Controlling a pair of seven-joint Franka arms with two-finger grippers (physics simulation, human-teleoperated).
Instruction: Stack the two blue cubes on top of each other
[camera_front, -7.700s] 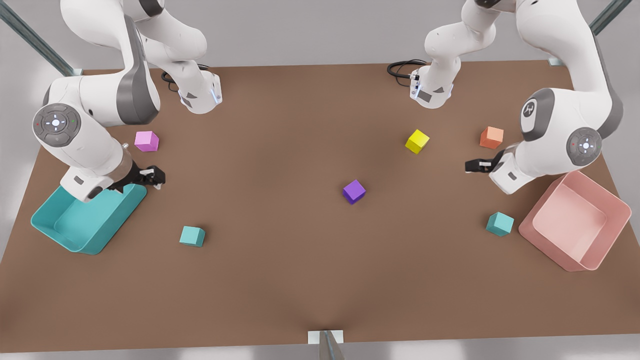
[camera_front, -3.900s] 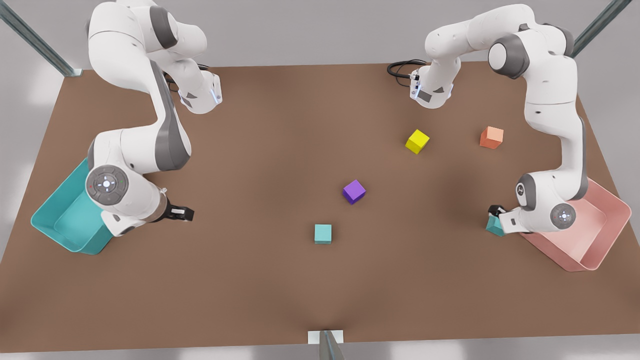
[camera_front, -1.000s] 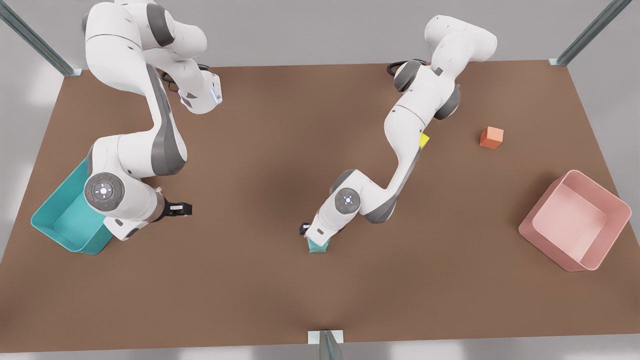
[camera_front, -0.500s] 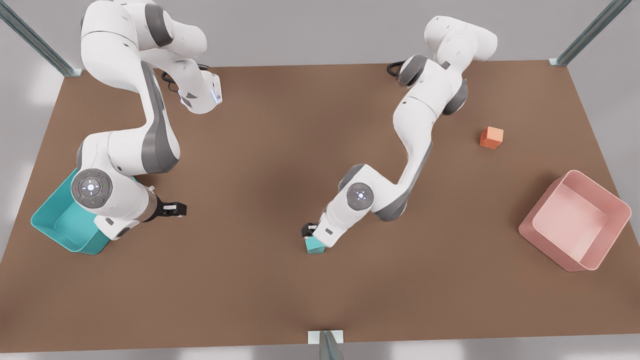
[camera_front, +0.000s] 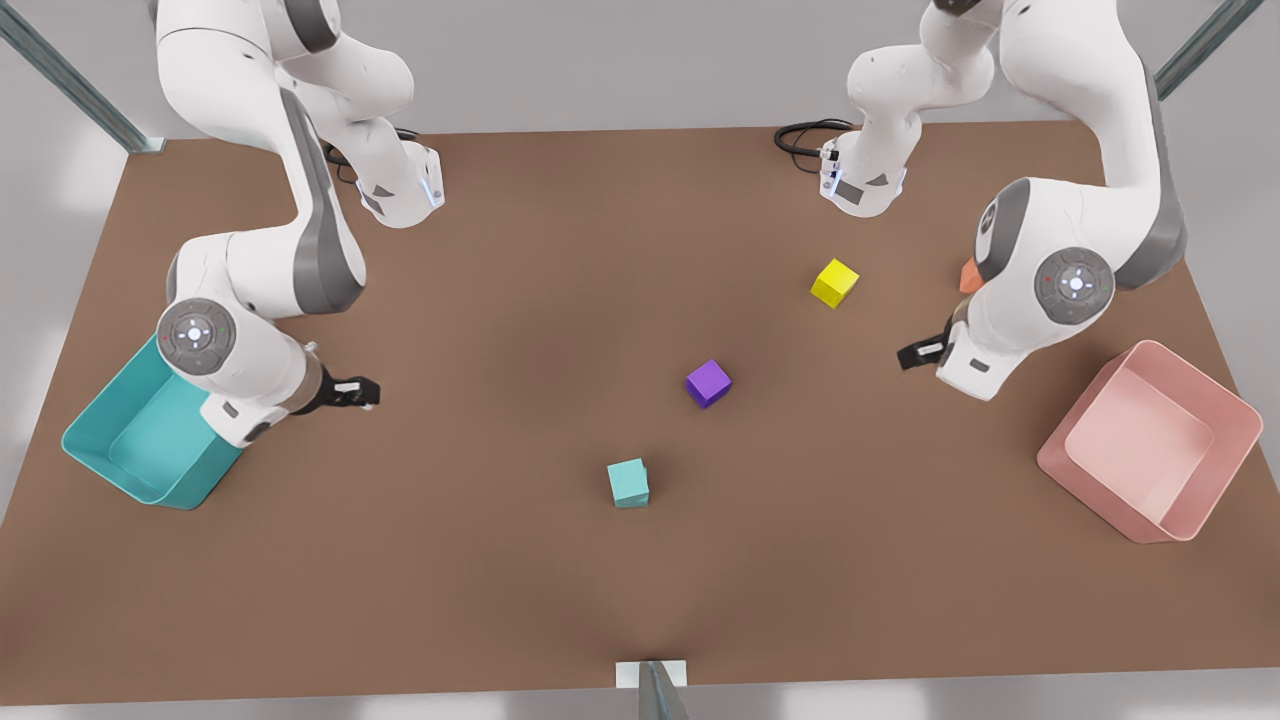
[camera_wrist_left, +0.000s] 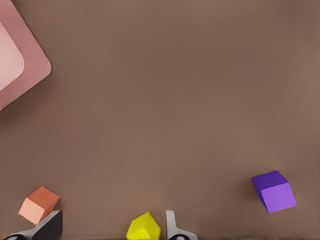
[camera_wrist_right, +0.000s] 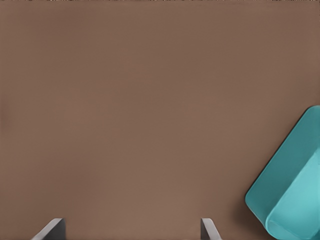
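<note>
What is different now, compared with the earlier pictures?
The two small light teal cubes lay far apart; now they are stacked near the table's middle. The left gripper carried the second cube there, let go, and has drawn back open toward the front view's right. The right gripper waits open. The purple cube, yellow cube and both bins stayed.

Covered and cropped

The orange cube (camera_front: 968, 277) peeks out from behind the arm at the front view's right. The blue cubes (camera_front: 628, 483) read as one block from above, so the lower one cannot be made out. The wrist views' edges crop the pink bin (camera_wrist_left: 22, 65), yellow cube (camera_wrist_left: 143, 227) and teal bin (camera_wrist_right: 290, 180).
</note>
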